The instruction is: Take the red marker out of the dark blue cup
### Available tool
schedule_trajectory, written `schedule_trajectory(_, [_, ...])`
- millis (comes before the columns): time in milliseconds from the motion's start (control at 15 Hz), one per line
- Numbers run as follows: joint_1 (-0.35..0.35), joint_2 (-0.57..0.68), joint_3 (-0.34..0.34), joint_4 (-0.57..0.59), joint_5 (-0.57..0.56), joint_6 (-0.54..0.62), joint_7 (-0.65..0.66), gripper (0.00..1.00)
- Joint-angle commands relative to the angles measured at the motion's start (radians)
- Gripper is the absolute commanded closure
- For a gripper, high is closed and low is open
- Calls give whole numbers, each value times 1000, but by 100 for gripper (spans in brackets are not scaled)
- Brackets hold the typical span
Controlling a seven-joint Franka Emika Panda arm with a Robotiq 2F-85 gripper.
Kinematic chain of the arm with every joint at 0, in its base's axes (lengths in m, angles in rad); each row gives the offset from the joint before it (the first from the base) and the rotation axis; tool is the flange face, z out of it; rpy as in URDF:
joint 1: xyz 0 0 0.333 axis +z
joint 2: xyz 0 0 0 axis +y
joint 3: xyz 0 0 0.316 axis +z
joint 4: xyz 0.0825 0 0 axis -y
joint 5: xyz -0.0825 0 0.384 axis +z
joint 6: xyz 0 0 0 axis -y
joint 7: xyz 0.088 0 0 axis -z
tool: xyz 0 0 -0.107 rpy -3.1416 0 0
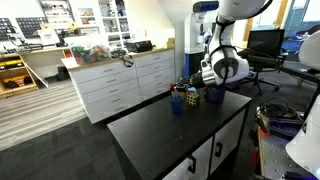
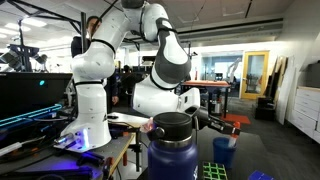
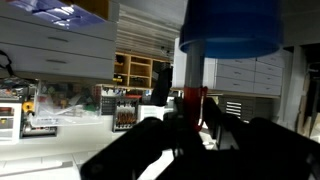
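In the wrist view, the fingers [image 3: 185, 125] pinch the marker [image 3: 193, 98], which runs from them toward the mouth of the cup [image 3: 228, 25]; whether its tip is inside, I cannot tell. In an exterior view the cup [image 1: 213, 97] stands at the desk's [image 1: 150, 135] far end, under the fingers, with a cube [image 1: 192, 97] just right of it.

On the black table [image 1: 160, 135]: 1 dark blue cup [image 1: 177, 103], 2 multicoloured cubes [image 1: 192, 98], 1 violet-blue bottle [image 2: 172, 150]; above it, seemingly 1 red marker [image 3: 193, 100].
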Motion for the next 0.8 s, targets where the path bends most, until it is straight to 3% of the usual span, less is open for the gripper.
schedule_trajectory(0, [82, 77, -82, -26, 0, 81, -18, 93])
schedule_trajectory(467, [244, 126, -258, -43, 0, 148, -18, 93])
schedule_trajectory(733, [316, 140, -309, -32, 0, 183, -17, 93])
